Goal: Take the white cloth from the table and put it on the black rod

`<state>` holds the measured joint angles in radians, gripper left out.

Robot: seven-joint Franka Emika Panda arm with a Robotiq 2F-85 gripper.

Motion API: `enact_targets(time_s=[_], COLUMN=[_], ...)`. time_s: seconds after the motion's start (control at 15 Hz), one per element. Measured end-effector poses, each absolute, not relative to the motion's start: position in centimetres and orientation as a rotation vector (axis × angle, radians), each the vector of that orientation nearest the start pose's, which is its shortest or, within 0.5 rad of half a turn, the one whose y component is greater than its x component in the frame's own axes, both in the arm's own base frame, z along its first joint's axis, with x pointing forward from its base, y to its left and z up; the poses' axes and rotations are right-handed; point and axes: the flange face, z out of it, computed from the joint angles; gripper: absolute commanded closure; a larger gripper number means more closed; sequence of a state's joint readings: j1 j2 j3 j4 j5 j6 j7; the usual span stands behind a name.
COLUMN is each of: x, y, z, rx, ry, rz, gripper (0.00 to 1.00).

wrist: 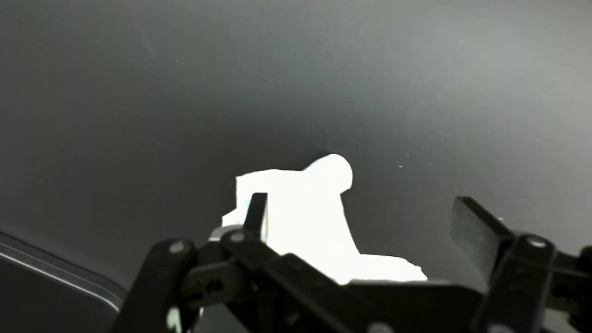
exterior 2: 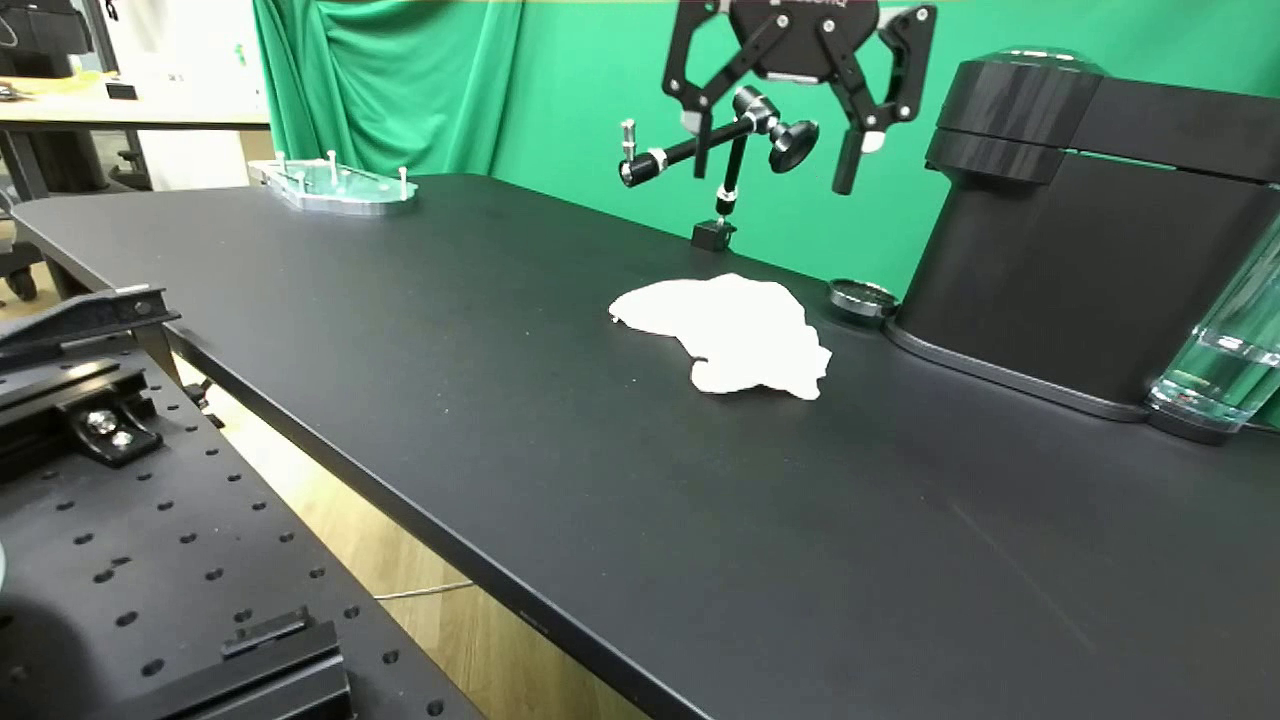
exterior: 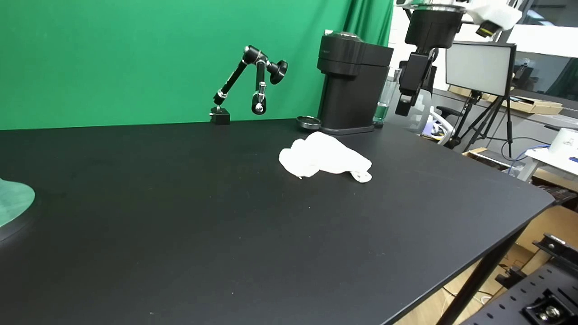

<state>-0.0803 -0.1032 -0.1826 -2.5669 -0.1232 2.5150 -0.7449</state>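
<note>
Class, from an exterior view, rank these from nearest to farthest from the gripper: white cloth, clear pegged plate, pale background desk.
Nearest to the gripper first, in an exterior view:
1. White cloth: on the table, below the gripper.
2. Clear pegged plate: table's far left end.
3. Pale desk: left background, beyond the table.

The gripper (wrist: 363, 210) reaches into the wrist view from the bottom edge, its two fingers (wrist: 476, 236) spread wide. The white cloth (wrist: 305, 212) lies on the dark table (wrist: 296, 83), too bright to show folds, a rounded lobe at its top. One finger overlaps the cloth's left side from this angle; the other shows against the table. A dark round-cornered thing (wrist: 51, 296) with a pale edge line is cut off at lower left.
</note>
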Motion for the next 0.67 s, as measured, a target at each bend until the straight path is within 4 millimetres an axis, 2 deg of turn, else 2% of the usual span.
enact_targets(time_s=[0.27, 0.67], x=[44.9, 47.3], y=[-13.8, -13.0], z=[27.7, 23.2], rx=[-3.189, -3.212], ry=[-0.874, -0.746], rz=[-0.047, 0.001], gripper=[0.00, 0.00])
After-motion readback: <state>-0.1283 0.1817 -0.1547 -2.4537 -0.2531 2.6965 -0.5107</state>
